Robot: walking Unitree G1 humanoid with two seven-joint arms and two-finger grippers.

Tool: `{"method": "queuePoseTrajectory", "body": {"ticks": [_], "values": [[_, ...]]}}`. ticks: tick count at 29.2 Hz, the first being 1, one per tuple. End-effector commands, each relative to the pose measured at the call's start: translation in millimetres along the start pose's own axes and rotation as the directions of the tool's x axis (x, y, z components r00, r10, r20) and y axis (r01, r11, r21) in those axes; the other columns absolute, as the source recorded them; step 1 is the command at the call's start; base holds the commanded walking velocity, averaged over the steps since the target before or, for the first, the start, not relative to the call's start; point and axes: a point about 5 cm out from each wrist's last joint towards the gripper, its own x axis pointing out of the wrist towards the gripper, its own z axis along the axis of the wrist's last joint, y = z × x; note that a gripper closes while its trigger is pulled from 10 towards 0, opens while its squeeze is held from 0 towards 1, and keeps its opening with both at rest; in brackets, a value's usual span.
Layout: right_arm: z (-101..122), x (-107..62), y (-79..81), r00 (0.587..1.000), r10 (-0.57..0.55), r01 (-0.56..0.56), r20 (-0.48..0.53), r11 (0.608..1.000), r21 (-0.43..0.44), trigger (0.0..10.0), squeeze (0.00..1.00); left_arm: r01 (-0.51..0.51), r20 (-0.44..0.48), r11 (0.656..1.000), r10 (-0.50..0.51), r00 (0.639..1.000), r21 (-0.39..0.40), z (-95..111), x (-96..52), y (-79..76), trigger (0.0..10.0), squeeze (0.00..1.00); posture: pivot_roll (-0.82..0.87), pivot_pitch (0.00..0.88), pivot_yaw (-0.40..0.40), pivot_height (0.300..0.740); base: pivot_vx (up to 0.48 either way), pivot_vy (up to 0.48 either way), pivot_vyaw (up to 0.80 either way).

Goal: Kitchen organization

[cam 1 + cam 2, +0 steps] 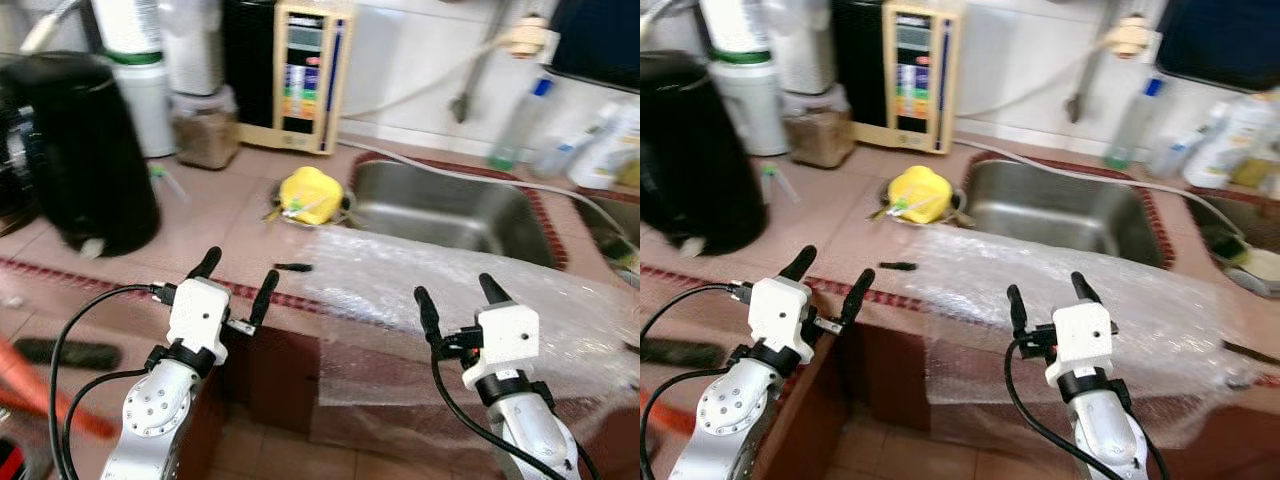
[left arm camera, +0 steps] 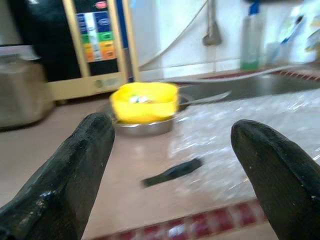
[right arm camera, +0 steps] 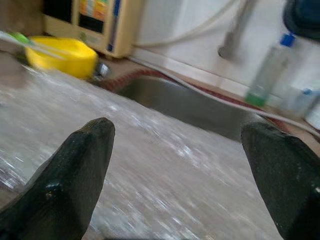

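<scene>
Left eye view, both pincers spread, left pincer (image 1: 236, 279) near small black object (image 1: 292, 267), right pincer (image 1: 459, 293) over bubble wrap (image 1: 420, 275)

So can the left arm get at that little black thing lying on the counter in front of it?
Probably yes. The left gripper hangs open at the counter's front edge, with the small black object just beyond its fingertips on bare counter, beside the bubble wrap. Nothing lies between them.

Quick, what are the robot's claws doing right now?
Left claw: open, holding nothing.
Right claw: open, holding nothing.
</scene>
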Motion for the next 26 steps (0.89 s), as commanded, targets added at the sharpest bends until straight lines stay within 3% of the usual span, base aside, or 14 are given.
{"method": "queuePoseTrajectory", "body": {"ticks": [1, 13, 26], "values": [[3.9, 1.6, -1.0, 1.000, -0.001, 0.002, 0.015, 1.000, -0.010, 10.0, 0.00, -0.003, -0.004, 1.000, 0.003, 1.000, 0.004, 0.9, -1.7, 2.0, 10.0, 0.00, 0.21, 0.000, -0.087, 0.740, 0.000, 0.000, 0.00], [1.7, 2.0, 0.9, 1.000, 0.011, -0.011, 0.005, 1.000, -0.013, 10.0, 0.00, -0.008, -0.029, 1.000, 0.008, 1.000, 0.001, -4.5, -3.0, 3.6, 10.0, 0.00, 0.21, 0.000, -0.088, 0.740, 0.000, 0.000, 0.00], [1.0, 1.0, 0.7, 1.000, 0.015, -0.015, 0.000, 1.000, -0.012, 10.0, 0.00, -0.011, -0.039, 1.000, 0.011, 0.999, -0.003, -6.1, -5.2, 2.8, 10.0, 0.00, 0.21, 0.000, -0.090, 0.740, 0.000, -0.381, 0.00]]}}
